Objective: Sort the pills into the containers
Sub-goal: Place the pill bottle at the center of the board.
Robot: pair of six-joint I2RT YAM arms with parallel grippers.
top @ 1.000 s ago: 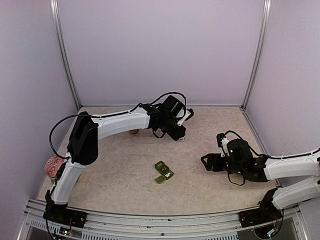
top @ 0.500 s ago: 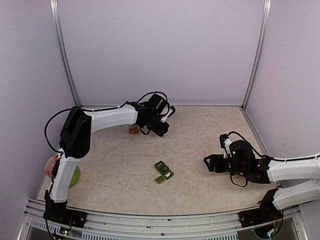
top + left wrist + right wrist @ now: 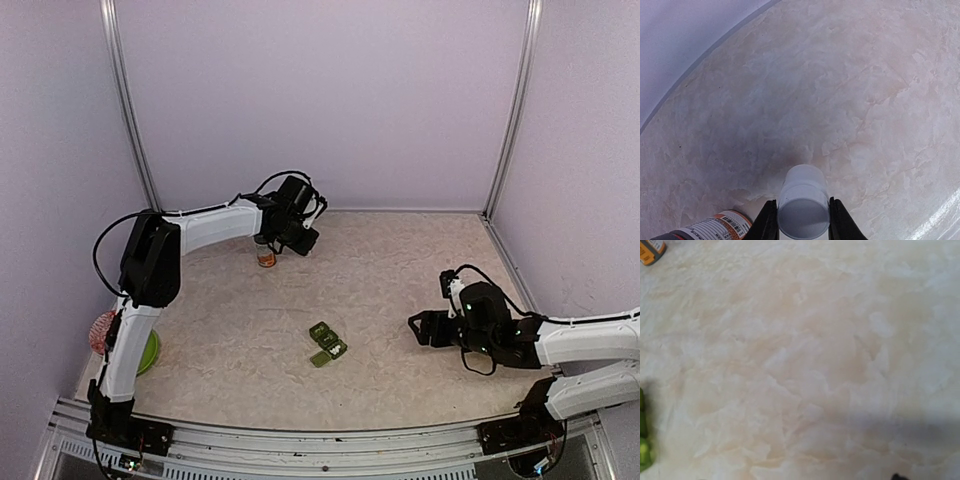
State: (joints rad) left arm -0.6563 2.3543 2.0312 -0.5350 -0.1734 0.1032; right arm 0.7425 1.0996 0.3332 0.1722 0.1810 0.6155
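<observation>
The left end effector [image 3: 803, 225], gripping a small white plastic bottle [image 3: 802, 192], has swung left to the orange-labelled pill bottle [image 3: 266, 257], probably to set the white one down beside it. The right end effector [image 3: 420, 328] hangs open and empty, right of the dark olive-green plastic pill box [image 3: 325, 344].

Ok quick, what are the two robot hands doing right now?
Left hand: closed on a white bottle.
Right hand: open, holding nothing.

Marbled table [image 3: 400, 270] bears pill box [image 3: 326, 345], bottle [image 3: 266, 258], bowl [image 3: 150, 353].
</observation>
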